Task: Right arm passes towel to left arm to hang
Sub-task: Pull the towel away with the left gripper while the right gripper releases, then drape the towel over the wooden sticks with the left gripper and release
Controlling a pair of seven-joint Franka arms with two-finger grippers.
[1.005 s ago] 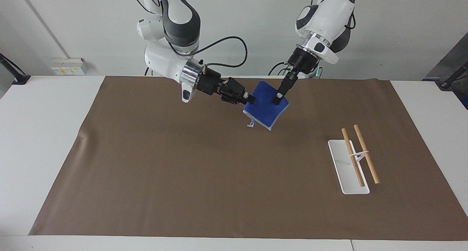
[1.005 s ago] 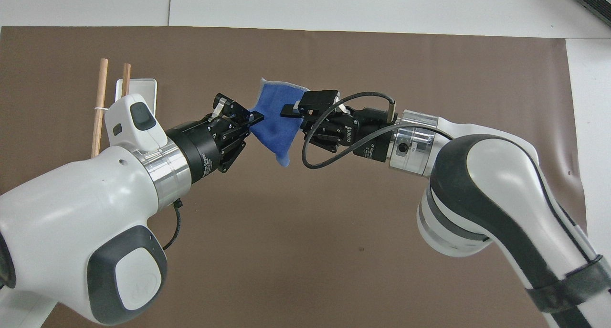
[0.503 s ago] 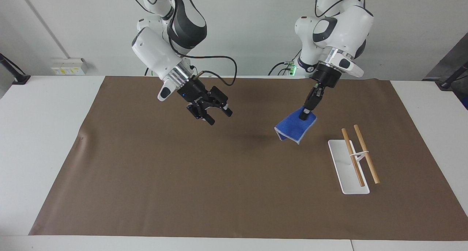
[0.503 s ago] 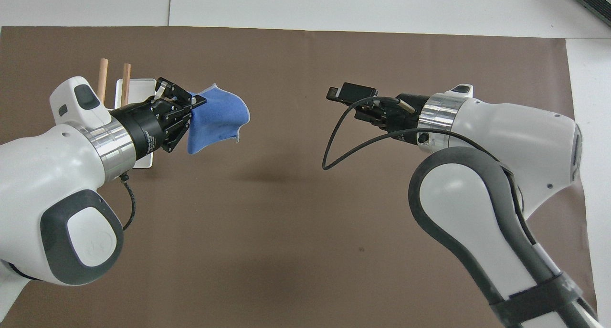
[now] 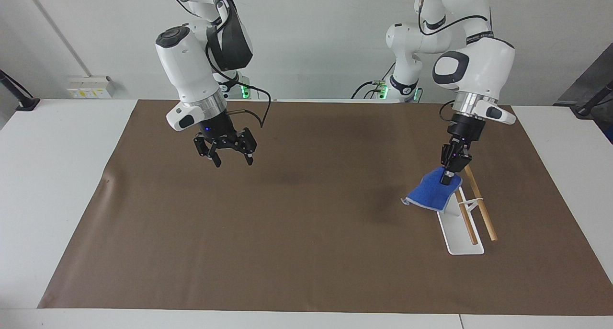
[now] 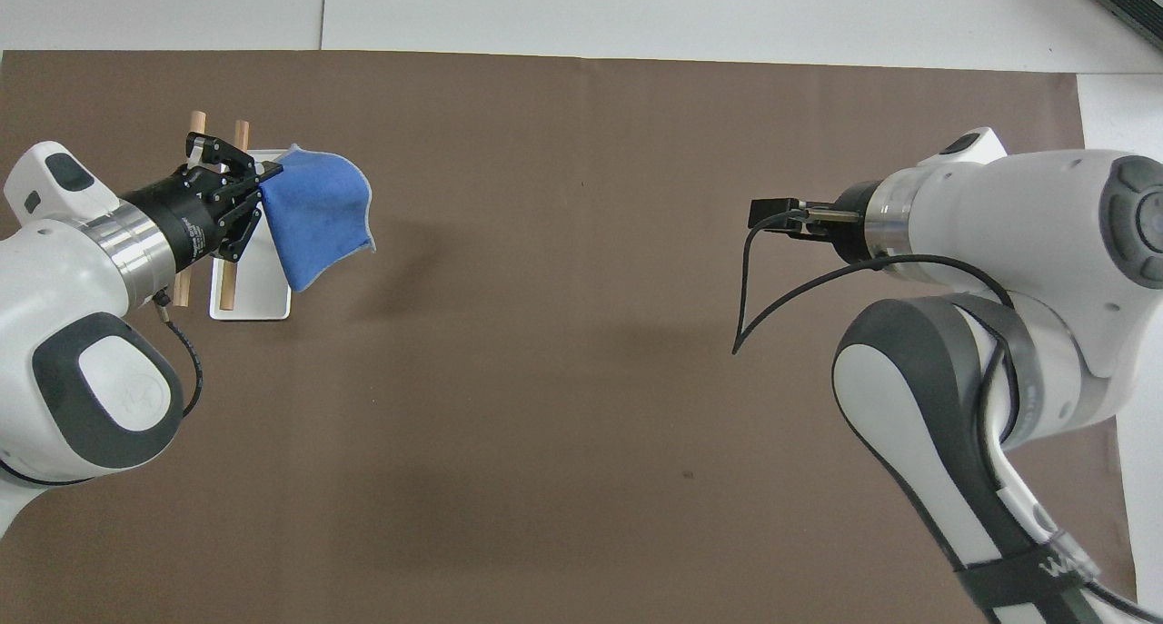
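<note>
The left hand (image 5: 448, 177) grips the towel (image 5: 432, 195) over the tray's (image 5: 457, 238) end farther from the robots, beside its rods (image 5: 480, 202); the right hand (image 5: 229, 157) hangs open over bare mat (image 5: 268, 233).

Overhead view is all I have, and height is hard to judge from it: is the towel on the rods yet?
Observer: Not yet. The towel hangs in the air from the left gripper, toward the end of the rods farther from the robots, and is draped over neither.
Operator: And the right gripper, is it down on the table?
Observer: No. The right gripper hangs above the mat, its fingers open and pointing down, holding nothing.
</note>
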